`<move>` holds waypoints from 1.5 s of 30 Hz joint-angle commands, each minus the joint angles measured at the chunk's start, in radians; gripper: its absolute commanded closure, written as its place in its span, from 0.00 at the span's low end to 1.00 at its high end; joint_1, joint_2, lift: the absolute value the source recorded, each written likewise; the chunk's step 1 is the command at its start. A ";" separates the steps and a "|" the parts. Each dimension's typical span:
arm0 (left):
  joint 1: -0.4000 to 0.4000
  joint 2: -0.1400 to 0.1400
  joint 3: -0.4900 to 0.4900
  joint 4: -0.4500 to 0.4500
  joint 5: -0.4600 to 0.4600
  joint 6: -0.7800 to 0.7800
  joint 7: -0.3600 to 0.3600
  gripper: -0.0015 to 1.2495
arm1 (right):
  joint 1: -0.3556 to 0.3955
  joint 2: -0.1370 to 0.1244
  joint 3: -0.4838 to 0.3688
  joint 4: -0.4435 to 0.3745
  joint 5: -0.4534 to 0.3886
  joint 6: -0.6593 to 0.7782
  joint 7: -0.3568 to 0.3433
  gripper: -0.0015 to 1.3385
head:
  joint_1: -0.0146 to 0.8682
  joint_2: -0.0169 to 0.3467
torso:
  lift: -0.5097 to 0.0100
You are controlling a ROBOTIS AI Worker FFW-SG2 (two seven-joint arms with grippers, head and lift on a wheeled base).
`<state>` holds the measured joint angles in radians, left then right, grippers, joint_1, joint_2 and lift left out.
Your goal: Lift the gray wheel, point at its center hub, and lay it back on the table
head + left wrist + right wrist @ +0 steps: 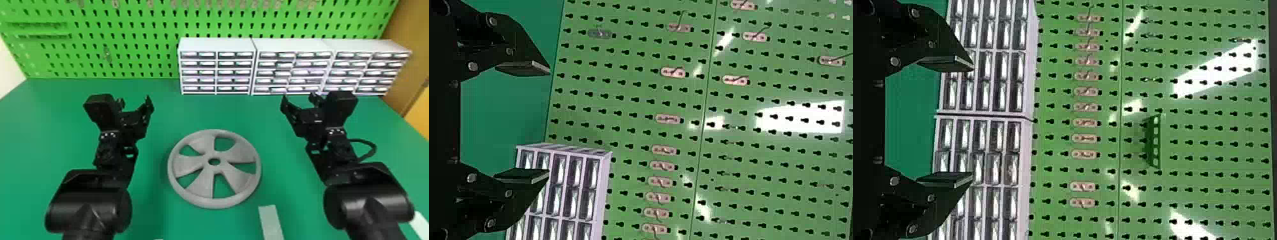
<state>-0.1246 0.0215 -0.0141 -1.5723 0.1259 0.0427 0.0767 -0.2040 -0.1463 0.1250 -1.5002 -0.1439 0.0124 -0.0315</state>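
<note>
The gray wheel (188,163) lies flat on the green table (162,115), its round center hub (214,156) facing up. To its left and farther back, my left gripper (135,103) is held above the table, apart from the wheel. My right gripper (298,100) stands likewise on the wheel's other side. In the left wrist view the left gripper (549,122) is open, with nothing between its pads. The right gripper (973,121), in the right wrist view, is open too and holds nothing.
White drawer cabinets (215,46) line the table's back right, before a green pegboard (127,48). A pale flat strip (270,221) lies near the front, just right of the wheel. Another white piece (420,223) is at the right edge.
</note>
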 commanded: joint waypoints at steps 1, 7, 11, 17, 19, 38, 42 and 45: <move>0.000 0.000 0.000 0.000 0.000 0.000 0.000 0.42 | -0.005 -0.001 0.005 -0.002 -0.003 0.035 0.001 0.36 | 0.80 0.18 | 0.80; 0.002 0.000 0.000 0.000 -0.002 0.000 0.000 0.42 | -0.015 0.001 0.007 -0.037 0.003 0.133 0.001 0.36 | 0.80 0.18 | 0.80; 0.002 0.000 0.000 0.000 -0.005 0.000 0.000 0.42 | -0.031 0.004 0.010 -0.086 0.030 0.261 -0.001 0.36 | 0.80 0.18 | 0.80; 0.002 0.000 -0.004 -0.002 -0.005 0.003 0.005 0.42 | -0.051 0.005 0.036 -0.138 0.004 0.411 -0.039 0.36 | 0.80 0.18 | 0.80; 0.002 0.000 -0.004 -0.002 -0.006 0.003 0.006 0.42 | -0.061 0.007 0.047 -0.155 -0.005 0.466 -0.056 0.36 | 0.80 0.18 | 0.80; 0.011 0.002 0.003 -0.025 -0.023 0.026 0.014 0.42 | -0.213 -0.001 0.139 -0.221 -0.260 0.923 -0.251 0.36 | 0.80 0.18 | 0.80; 0.013 0.005 0.002 -0.041 -0.041 0.043 0.015 0.42 | -0.241 -0.015 0.147 -0.215 -0.372 0.999 -0.331 0.36 | 0.80 0.18 | 0.80; 0.017 0.014 -0.003 -0.071 -0.060 0.065 0.020 0.42 | -0.259 -0.022 0.147 -0.195 -0.454 1.048 -0.384 0.36 | 0.80 0.18 | 0.80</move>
<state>-0.1118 0.0255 -0.0120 -1.6107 0.0892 0.0821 0.0921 -0.4354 -0.1574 0.2687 -1.7182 -0.4809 0.9869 -0.3670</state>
